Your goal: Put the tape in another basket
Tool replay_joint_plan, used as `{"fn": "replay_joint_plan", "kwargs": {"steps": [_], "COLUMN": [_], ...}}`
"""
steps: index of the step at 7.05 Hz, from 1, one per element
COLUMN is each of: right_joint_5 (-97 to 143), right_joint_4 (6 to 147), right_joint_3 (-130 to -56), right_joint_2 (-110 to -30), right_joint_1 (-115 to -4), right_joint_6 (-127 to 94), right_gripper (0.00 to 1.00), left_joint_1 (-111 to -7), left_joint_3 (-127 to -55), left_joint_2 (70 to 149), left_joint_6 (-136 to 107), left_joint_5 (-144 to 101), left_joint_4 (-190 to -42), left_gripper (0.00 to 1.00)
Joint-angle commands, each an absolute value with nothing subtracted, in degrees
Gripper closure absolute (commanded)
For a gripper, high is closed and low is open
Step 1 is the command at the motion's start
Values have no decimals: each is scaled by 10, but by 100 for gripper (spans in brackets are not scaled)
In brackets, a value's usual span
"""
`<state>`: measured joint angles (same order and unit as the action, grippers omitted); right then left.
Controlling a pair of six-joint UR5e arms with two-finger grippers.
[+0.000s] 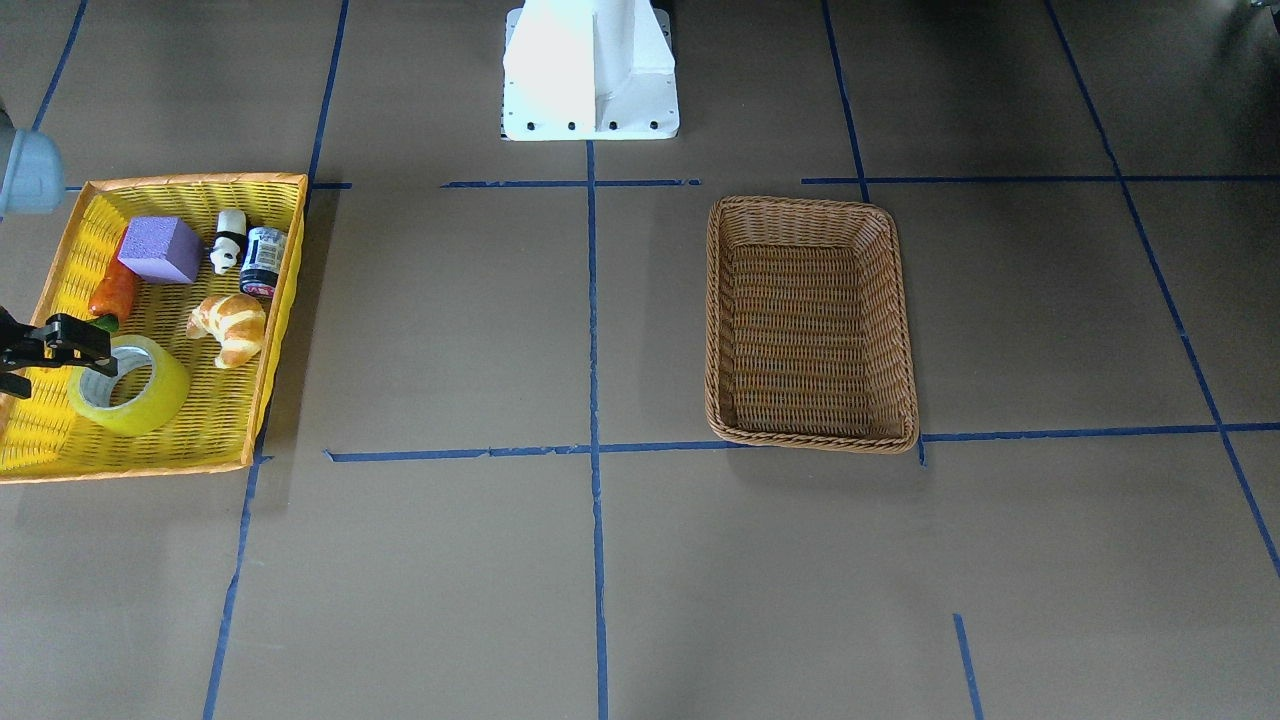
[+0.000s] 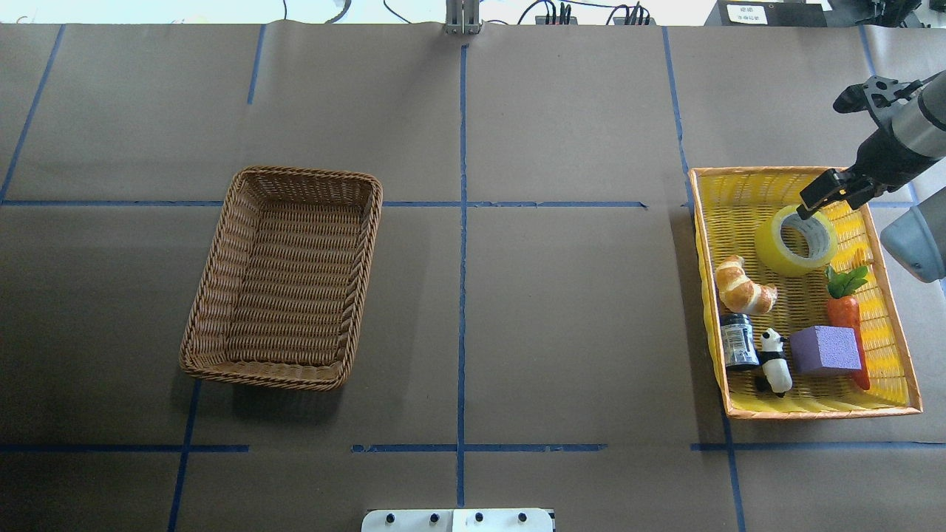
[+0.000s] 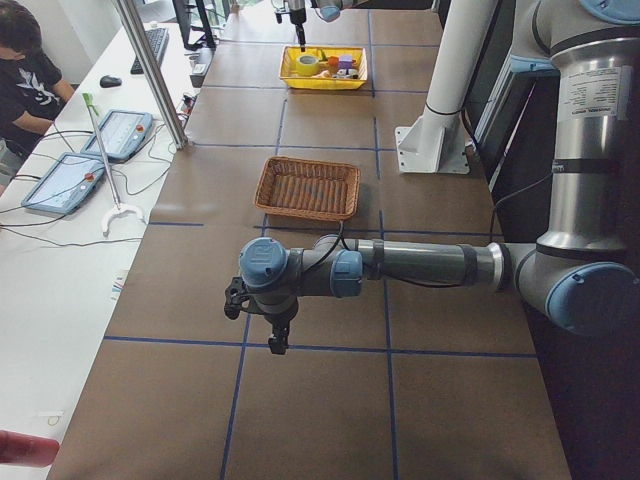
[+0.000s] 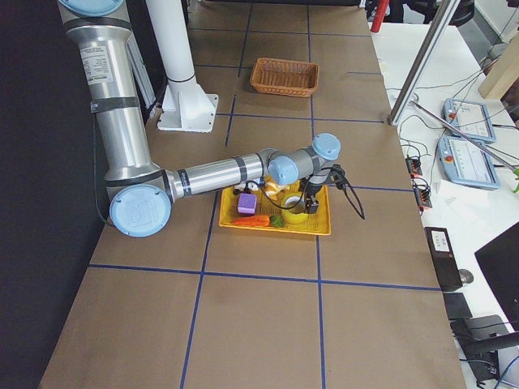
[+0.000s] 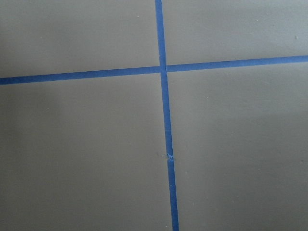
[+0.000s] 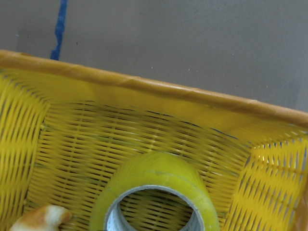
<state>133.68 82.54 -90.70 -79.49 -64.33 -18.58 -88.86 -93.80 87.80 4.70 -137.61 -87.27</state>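
Nothing here reads clearly. The small black jar [image 2: 737, 341] carries a printed label and a white card [image 2: 754, 12] sits upper right, both too tiny to read.

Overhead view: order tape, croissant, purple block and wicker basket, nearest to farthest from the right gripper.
1. Tape, at the right gripper, tray far end.
2. Croissant, tray's left side.
3. Purple block, tray's near end.
4. Wicker basket, far off, view's left.
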Motion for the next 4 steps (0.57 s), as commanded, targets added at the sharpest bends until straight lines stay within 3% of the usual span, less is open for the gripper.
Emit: {"fn": "replay_joint_plan", "kwargs": {"steps": [1,4], "right_joint_5": [1332,1311], "right_joint_4": [825,824], "right_joint_3": [-882,-867], "right_joint_2": [-793,-792], "right_joint_1": [-633,-616], "right_joint_6": [-185,-184], "right_gripper": [9,15], "left_joint_1": [-889,-889], "left_joint_3": [-938,-939], "left_joint_2": [878,878], "left_joint_6": [47,47], "left_joint_5": [-1376,-1377], "left_joint_4": [-873,-873], "left_gripper": [0,0]}}
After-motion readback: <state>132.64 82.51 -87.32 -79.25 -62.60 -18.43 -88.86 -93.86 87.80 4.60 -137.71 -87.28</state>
